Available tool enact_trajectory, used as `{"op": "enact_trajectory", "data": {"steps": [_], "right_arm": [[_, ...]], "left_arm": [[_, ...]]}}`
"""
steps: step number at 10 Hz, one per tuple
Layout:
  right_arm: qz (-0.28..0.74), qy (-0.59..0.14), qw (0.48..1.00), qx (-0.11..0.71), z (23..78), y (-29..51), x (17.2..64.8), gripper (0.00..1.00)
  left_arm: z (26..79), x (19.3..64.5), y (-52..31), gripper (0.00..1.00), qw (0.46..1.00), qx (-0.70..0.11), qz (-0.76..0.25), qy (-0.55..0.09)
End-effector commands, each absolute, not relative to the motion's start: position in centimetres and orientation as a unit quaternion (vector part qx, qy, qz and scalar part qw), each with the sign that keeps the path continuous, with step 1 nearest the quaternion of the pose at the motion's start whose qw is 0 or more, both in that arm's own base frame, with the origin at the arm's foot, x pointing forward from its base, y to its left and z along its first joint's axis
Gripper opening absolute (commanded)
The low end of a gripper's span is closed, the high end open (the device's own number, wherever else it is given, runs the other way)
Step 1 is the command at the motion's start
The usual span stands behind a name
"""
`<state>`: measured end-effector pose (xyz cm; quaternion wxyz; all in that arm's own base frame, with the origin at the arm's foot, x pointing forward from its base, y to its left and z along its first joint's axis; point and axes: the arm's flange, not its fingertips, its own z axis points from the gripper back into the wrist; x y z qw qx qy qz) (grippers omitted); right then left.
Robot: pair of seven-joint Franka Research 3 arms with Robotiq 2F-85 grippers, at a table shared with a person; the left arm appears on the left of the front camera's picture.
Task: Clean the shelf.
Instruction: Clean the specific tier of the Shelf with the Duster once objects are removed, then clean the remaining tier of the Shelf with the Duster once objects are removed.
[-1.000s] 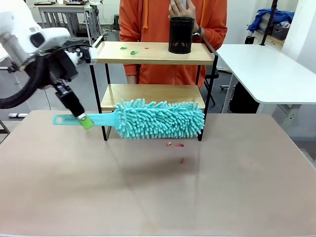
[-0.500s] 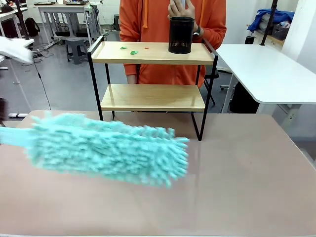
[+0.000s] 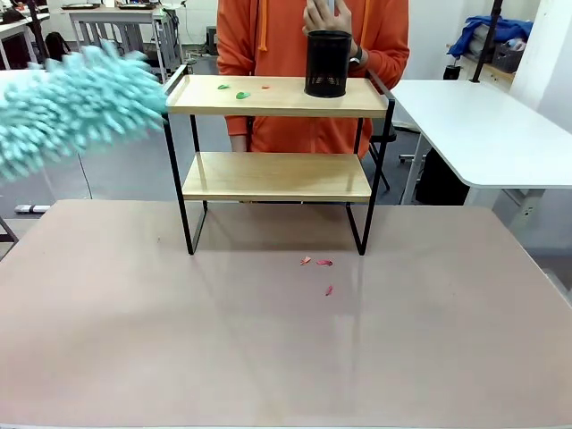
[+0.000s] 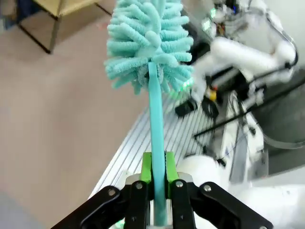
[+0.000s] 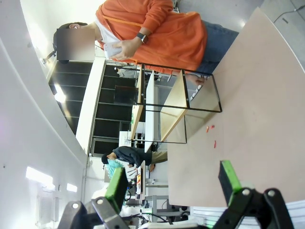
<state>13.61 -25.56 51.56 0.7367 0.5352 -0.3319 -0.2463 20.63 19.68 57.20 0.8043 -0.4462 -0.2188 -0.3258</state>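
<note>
A brown worktop (image 3: 268, 357) carries a light-wood, black-framed two-tier shelf (image 3: 277, 176) at its far edge. A fluffy turquoise duster (image 3: 71, 103), blurred, seems raised beside the shelf's top left corner, its handle clamped in the left gripper (image 4: 158, 164); the right gripper (image 5: 172, 181) gapes, empty.

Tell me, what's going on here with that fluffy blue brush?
The robot's left claw grips a teal duster by its handle, up in the air left of the shelf. Small scraps lie on its top board and on the table in front. A black cup stands on top; a person stands behind. The right claw is open and empty.
</note>
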Motion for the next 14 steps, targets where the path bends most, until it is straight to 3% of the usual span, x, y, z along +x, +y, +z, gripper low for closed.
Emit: {"op": "enact_trajectory", "data": {"steps": [1,3,5,7,8,14], "right_arm": [[-0.238,-0.348,0.731,0.537,51.8,-25.6,13.6,1.0],[-0.238,-0.348,0.731,0.537,51.8,-25.6,13.6,1.0],[-0.238,-0.348,0.731,0.537,51.8,-25.6,13.6,1.0],[-0.238,-0.348,0.731,0.537,51.8,-25.6,13.6,1.0],[-0.238,-0.348,0.731,0.537,51.8,-25.6,13.6,1.0],[-0.238,-0.348,0.731,0.537,51.8,-25.6,13.6,1.0]], "left_arm": [[56.3,23.5,21.5,0.13,0.767,-0.535,-0.134,-0.327],[54.1,27.4,22.4,0.13,0.799,-0.541,-0.008,-0.264],[52.3,31.5,21.3,0.13,0.821,-0.531,0.031,-0.208],[50.7,35.2,20.7,0.13,0.821,-0.494,0.135,-0.253],[50.8,32.7,22.2,0.13,0.83,-0.514,0.052,-0.212],[50.8,32.7,22.2,0.13,0.83,-0.514,0.052,-0.212]]}}
